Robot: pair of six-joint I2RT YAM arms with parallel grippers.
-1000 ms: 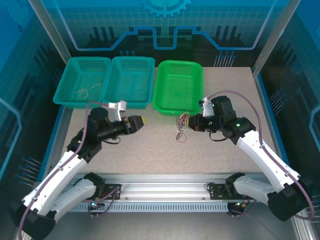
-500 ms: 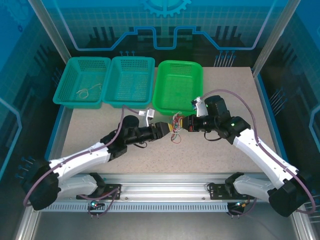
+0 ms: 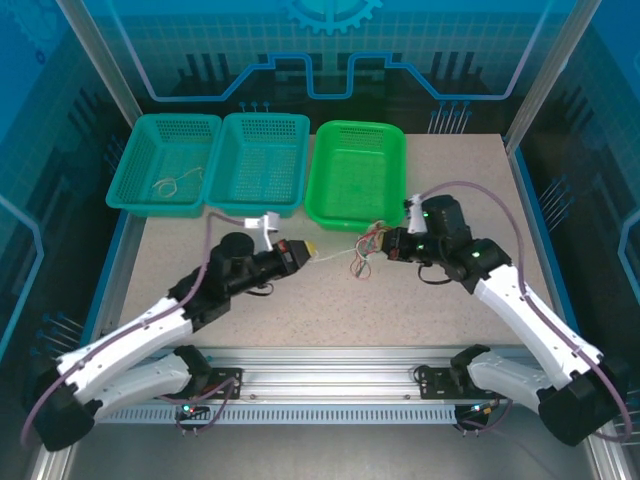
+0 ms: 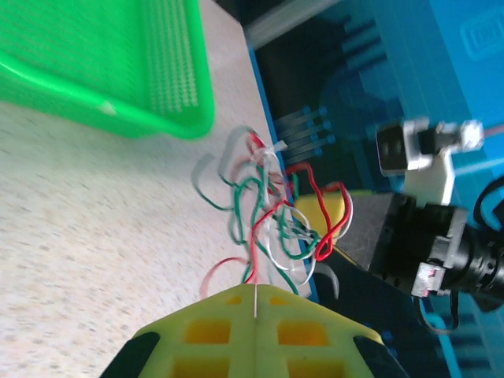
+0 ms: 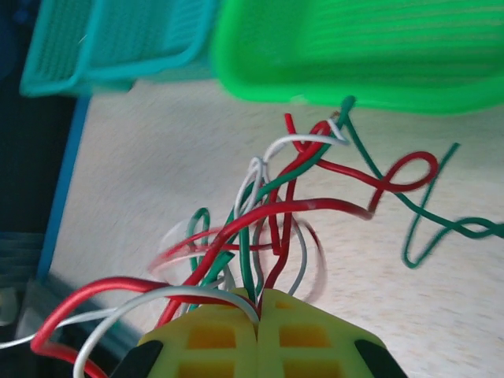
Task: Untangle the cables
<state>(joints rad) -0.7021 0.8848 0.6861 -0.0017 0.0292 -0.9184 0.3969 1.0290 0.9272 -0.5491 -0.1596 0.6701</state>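
- In front of the green basket (image 3: 355,185), your left jaws closed on one white strand (image 3: 332,251) and pulled back left.
- Right jaws stayed clamped on the cables (image 3: 366,248); that strand looked to be coming free.

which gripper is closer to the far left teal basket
Left. The left gripper is right of the far left teal basket, nearer the arms; the right gripper is much farther right, by the green basket.
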